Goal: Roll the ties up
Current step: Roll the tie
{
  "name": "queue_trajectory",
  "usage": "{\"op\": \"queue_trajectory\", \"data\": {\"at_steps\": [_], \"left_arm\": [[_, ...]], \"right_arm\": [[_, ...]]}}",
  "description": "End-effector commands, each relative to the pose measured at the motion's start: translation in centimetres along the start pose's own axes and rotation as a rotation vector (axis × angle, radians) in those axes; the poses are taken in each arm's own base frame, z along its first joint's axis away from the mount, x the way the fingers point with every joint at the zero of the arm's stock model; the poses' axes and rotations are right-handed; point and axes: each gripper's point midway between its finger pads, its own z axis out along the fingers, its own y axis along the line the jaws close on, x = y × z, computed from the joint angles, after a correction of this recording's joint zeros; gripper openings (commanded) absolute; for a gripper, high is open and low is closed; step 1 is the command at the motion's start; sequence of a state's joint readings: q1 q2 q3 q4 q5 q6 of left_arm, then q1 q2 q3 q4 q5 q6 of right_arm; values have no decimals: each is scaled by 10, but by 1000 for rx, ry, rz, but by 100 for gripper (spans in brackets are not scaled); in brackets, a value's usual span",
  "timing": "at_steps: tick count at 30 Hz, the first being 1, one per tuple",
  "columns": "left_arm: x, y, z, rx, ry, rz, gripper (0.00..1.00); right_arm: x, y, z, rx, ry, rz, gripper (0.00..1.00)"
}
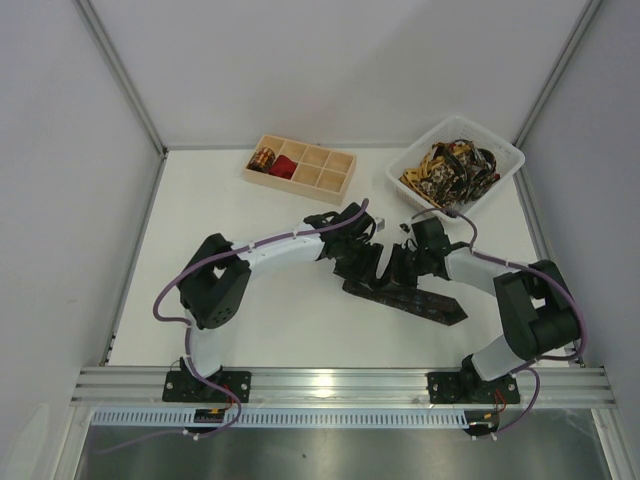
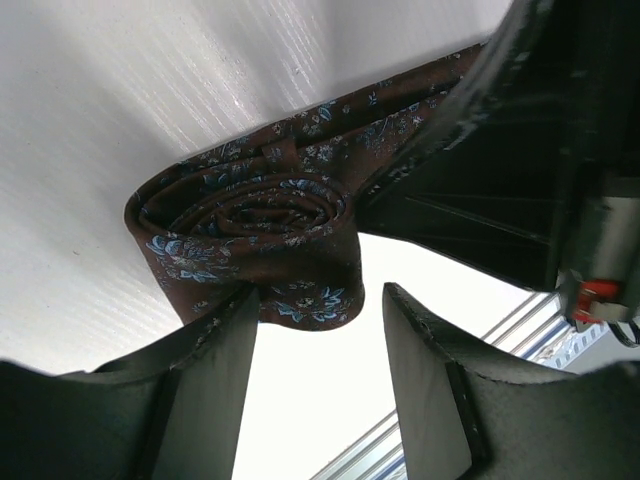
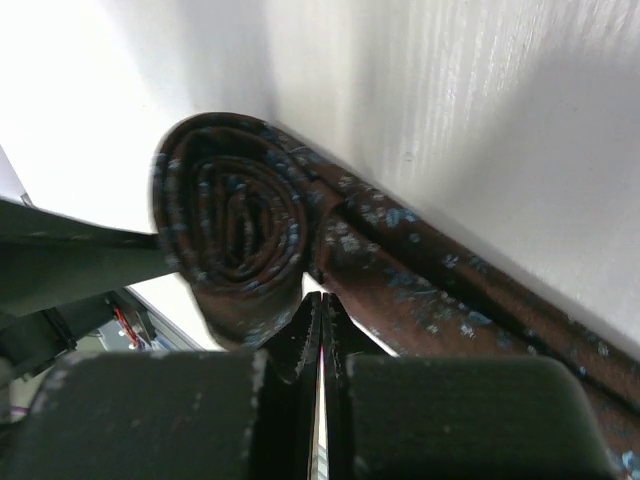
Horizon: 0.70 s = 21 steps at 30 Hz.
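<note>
A dark brown tie with small blue flowers lies mid-table, its flat tail (image 1: 425, 302) running toward the front right. One end is wound into a coil (image 2: 255, 225), also seen on edge as a coil (image 3: 235, 235). My left gripper (image 2: 320, 300) is open just short of the coil, its left fingertip (image 2: 235, 310) against the coil's underside, nothing between the fingers. My right gripper (image 3: 322, 310) is shut, its tips in the crease between the coil and the tail (image 3: 430, 290). Both grippers meet over the tie, left gripper (image 1: 362, 250) and right gripper (image 1: 398, 262).
A pale wooden tray (image 1: 330, 170) at the back holds a gold-and-black coil (image 1: 263, 158) and a red coil (image 1: 287, 167). A white basket (image 1: 505, 165) at the back right holds several loose patterned ties (image 1: 450, 168). The right arm's body (image 2: 520, 150) crowds the left wrist view.
</note>
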State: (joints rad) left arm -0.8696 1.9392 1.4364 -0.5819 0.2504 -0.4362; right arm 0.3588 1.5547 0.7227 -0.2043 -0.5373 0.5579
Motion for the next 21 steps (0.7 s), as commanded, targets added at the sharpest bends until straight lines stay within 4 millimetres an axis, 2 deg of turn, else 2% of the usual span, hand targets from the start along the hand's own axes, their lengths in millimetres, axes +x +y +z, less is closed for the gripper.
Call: {"op": "queue_trajectory", "data": {"at_steps": [1,5,9,12,15,21], "left_arm": [[-11,-14,-1,38,-32,12,58],[-13,-15,-1,40,-36,21,59],[-14,-15,-3,42,-36,22,59],[-15,-16,-4,39,-38,24,59],[-16,-17,-6,41,-41,26,59],[-17,-17,-6,42,-41,31,59]], "right_arm": [[-24,23,-21,-26,-81,-74,0],[-34,33,-35,-46,-113,-87,0],[-42,42,-40,-96,-109,-93,0],[-43,55,-39,-173,-82,-96,0],[-34,70,-38,-296,-21,-86,0],[-30,73,-32,-370,16,-69,0]]}}
